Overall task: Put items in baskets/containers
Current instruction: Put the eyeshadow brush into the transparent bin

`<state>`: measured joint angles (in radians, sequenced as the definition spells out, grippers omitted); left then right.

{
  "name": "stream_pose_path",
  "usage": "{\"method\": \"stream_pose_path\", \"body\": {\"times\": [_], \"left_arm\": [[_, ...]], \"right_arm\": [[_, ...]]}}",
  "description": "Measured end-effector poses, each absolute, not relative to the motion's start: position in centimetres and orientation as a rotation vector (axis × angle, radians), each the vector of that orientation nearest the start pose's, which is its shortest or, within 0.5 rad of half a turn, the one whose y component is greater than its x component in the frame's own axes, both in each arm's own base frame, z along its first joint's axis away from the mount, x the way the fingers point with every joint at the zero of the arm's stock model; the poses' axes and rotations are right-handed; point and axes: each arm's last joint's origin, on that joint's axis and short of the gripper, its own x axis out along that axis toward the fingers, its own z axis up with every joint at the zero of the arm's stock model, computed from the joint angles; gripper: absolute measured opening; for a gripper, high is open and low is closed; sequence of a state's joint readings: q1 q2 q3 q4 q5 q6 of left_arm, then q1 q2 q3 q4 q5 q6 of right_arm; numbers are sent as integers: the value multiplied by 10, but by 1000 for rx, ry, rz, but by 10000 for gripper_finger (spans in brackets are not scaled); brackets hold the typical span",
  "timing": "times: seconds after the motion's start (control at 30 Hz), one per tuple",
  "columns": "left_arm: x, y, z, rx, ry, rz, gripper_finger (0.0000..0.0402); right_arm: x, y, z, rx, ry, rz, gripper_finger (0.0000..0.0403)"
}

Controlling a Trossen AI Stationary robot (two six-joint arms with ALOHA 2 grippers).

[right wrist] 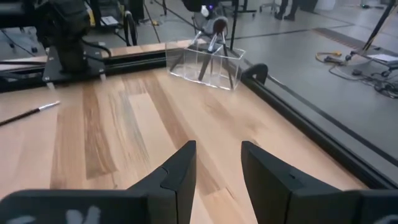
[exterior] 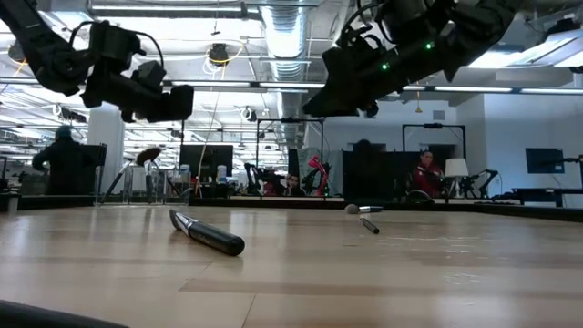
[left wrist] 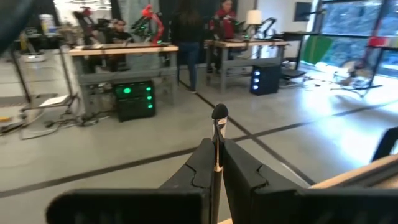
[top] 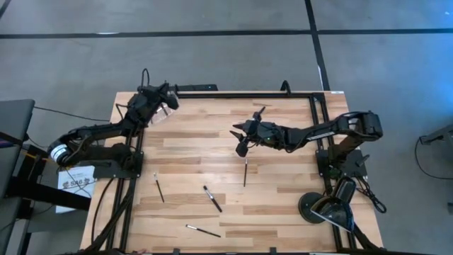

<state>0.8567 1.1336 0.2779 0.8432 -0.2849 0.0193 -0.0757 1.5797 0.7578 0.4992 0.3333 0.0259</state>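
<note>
Brushes on the wooden table (top: 283, 212) numbered four: one (top: 245, 170) below the right gripper (top: 239, 136), whose fingers stood spread and empty, and three (top: 159, 188) (top: 212, 199) (top: 203, 231) toward the front edge. The left gripper (top: 168, 99) pinched a fifth brush (left wrist: 217, 140) at the back left corner over the clear cup (right wrist: 208, 65), which held several more, too tangled to count.
</note>
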Motion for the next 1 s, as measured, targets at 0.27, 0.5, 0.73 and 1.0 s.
{"method": "stream_pose_path", "body": {"times": [0.27,0.5,0.73,1.0], "left_arm": [[127,168,185,-5,67,1190,20],[134,176,154,-74,208,1186,21],[136,178,152,-72,198,1186,24],[136,178,150,-81,214,1174,68]], "right_arm": [[324,-33,203,-3,264,-364,116],[324,-32,203,-2,256,-360,116],[324,-32,203,-3,260,-360,116],[324,-32,202,-3,268,-359,116]]}}
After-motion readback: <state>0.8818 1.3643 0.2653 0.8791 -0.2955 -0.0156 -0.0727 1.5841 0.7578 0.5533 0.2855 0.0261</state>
